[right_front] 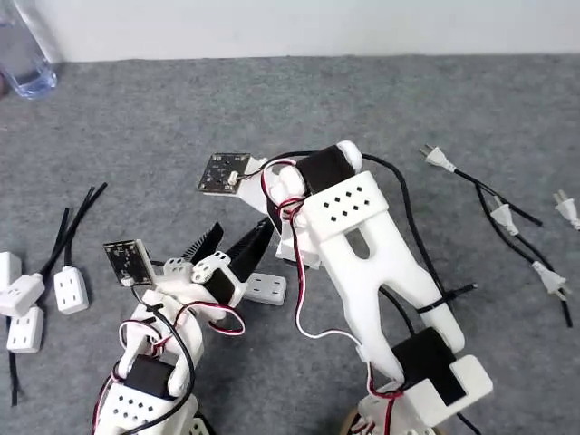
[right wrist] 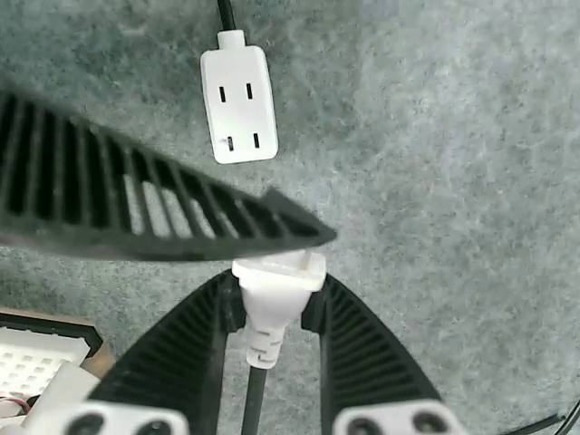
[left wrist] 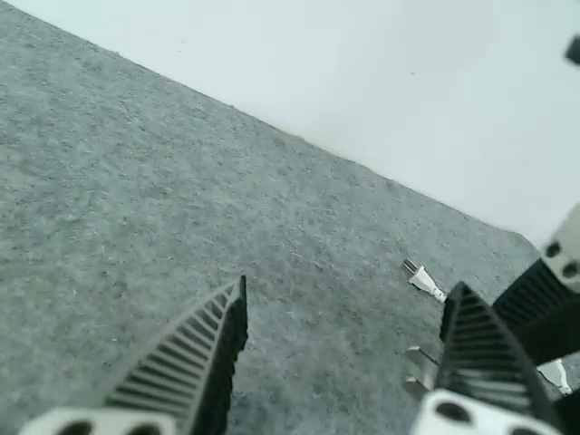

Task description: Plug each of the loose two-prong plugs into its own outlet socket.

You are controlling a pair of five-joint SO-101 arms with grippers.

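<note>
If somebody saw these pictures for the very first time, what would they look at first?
Probably the right gripper, pinching a white plug between its black fingers, close to a white outlet socket lying on the grey table. The left gripper sits open right beside it. More loose plugs lie on the right arm's side, and spare sockets on the left arm's.

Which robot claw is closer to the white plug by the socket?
Right. The right gripper is shut on the two-prong plug, just short of the outlet socket. The left gripper is open beside it, one finger crossing in front of the plug's prongs.
</note>
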